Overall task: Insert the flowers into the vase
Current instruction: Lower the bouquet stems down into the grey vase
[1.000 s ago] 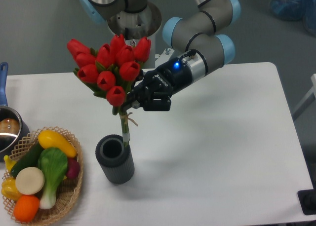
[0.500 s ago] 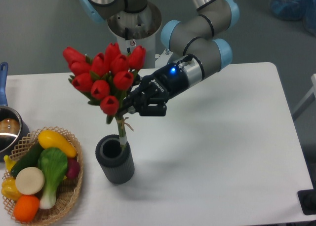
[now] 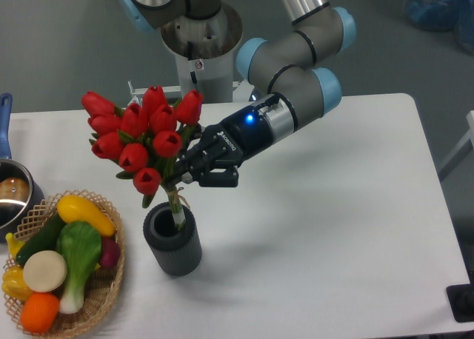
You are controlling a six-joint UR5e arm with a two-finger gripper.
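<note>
Robot arm lowering red tulips into a grey vase.
The flowers (image 3: pixel 141 135) lean left, stems just inside the vase (image 3: pixel 172 239); the gripper (image 3: pixel 191 169) is clamped on the stems. The tilted, top-heavy bunch could tip the vase.

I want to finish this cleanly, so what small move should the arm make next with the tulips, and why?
Probably lower straight down a little more before letting go. The gripper is shut on the flowers, and the stem tips sit just inside the mouth of the vase, with the bunch tilted left, so releasing now might tip it out.
</note>
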